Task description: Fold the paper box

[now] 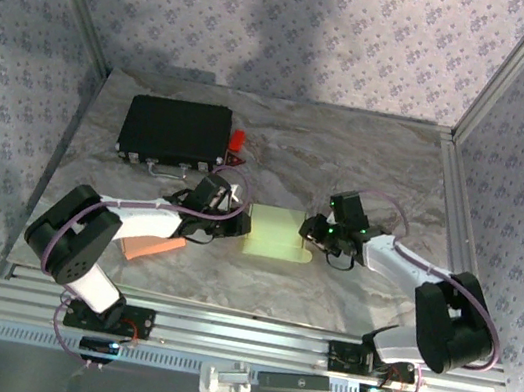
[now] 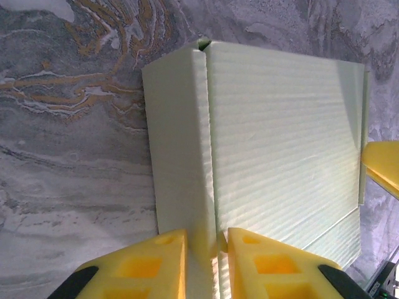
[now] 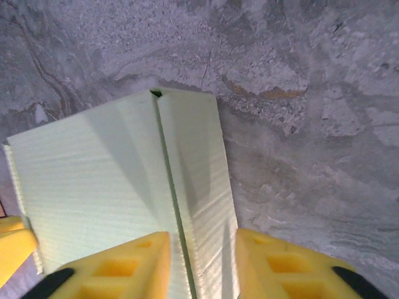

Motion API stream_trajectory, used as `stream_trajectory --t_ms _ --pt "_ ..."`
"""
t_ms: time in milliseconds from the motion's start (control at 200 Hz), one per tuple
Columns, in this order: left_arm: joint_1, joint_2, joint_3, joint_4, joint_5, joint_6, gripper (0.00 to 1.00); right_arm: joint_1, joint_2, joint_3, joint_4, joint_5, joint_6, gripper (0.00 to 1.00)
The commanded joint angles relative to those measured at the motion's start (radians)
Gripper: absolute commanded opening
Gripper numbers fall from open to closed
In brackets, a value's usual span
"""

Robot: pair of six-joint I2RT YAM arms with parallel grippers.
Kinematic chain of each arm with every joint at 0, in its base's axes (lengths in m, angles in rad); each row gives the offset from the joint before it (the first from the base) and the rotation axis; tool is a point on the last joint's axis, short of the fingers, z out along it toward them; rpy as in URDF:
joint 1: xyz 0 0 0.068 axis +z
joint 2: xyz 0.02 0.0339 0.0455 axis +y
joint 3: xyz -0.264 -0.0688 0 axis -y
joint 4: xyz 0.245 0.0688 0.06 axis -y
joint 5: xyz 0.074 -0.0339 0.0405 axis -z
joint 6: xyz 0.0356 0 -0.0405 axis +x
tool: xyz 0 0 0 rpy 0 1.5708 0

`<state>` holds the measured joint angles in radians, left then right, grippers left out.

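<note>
The pale green corrugated paper box (image 1: 274,234) lies flat midway on the grey marbled table (image 1: 369,164), folds running front to back, left gripper (image 2: 207,249) closing on one, right gripper (image 3: 202,261) astride the other, hold unclear.

1. Left arm (image 1: 136,220) reaches from lower left toward frame centre; left gripper (image 2: 207,249) (yellow fingers (image 2: 153,265)) is closing on one paper box (image 2: 280,156) wall.
2. Right arm (image 1: 403,262) bends in from lower right; right gripper (image 3: 202,261) straddles the opposite wall, grip unclear.
</note>
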<state>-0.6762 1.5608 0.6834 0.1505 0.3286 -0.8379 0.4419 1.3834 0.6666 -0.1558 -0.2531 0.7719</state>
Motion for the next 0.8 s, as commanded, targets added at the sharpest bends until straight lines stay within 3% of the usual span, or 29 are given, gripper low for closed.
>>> stream_trajectory --t_ms 0,270,445,795 --pt "0.0 -0.006 -0.014 0.007 0.012 0.013 0.2 -0.035 -0.042 -0.021 -0.031 -0.059 -0.043 0.41" --pt "0.022 -0.014 -0.077 0.102 0.045 0.03 0.17 -0.102 -0.02 -0.091 0.135 -0.285 -0.099 0.57" --pt "0.062 0.007 -0.133 0.183 0.085 0.02 0.1 -0.109 0.027 -0.107 0.216 -0.356 -0.114 0.6" --pt "0.089 0.043 -0.156 0.215 0.101 0.02 0.09 -0.104 0.108 -0.125 0.363 -0.45 -0.069 0.63"
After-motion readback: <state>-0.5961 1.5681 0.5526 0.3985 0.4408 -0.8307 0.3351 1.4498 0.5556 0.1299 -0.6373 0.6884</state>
